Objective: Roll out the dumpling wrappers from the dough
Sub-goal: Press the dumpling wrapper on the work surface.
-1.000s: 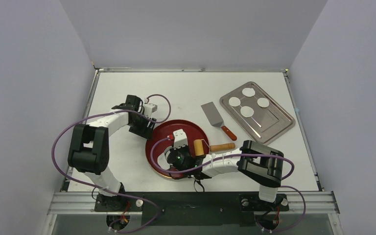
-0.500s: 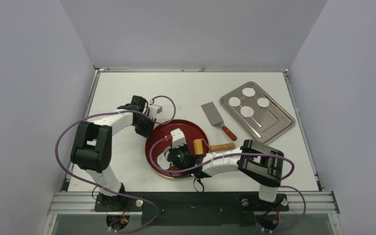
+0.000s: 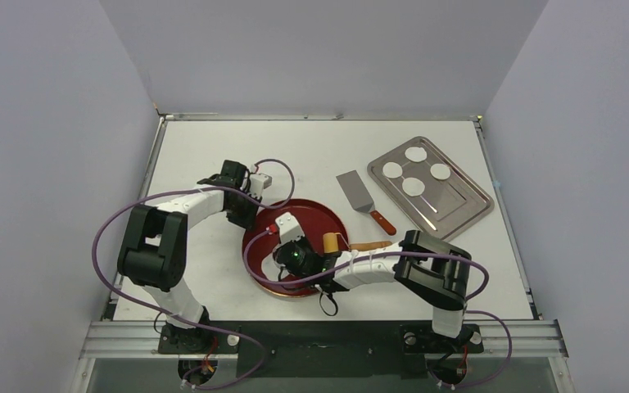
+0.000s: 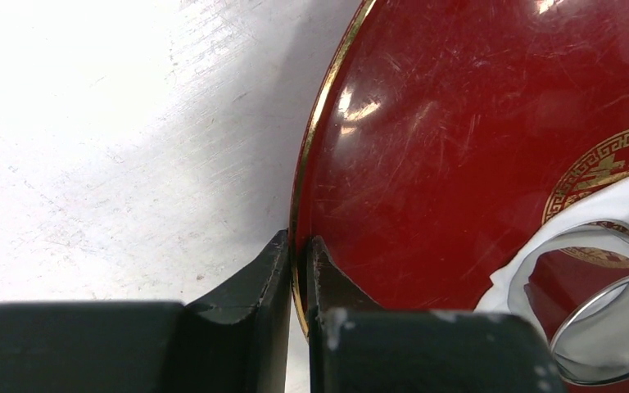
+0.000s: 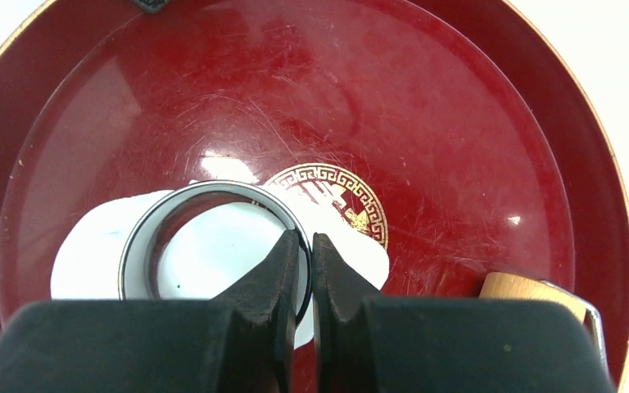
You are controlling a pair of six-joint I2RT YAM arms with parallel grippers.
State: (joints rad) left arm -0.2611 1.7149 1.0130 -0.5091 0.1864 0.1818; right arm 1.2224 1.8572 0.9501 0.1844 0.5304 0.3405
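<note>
Right gripper (image 5: 305, 246) is squeezing shut on the thin edge of the metal ring (image 5: 205, 188), which is sitting on the flat white dough (image 5: 90, 246) in the red plate (image 5: 459, 164). Left gripper (image 4: 299, 246) is pinching the plate's rim tight. Farther back on the right, four round dumpling wrappers (image 3: 414, 187) are lying on the silver tray (image 3: 463, 201).

The red plate (image 3: 319, 214) is blocked at its left rim by the left gripper (image 4: 299, 239), at its middle by the right gripper (image 5: 305, 237) and ring cutter (image 5: 188, 190), at its right edge by the roller (image 3: 331, 243); a passage is left over the far rim, beside the spatula (image 3: 352, 190)
</note>
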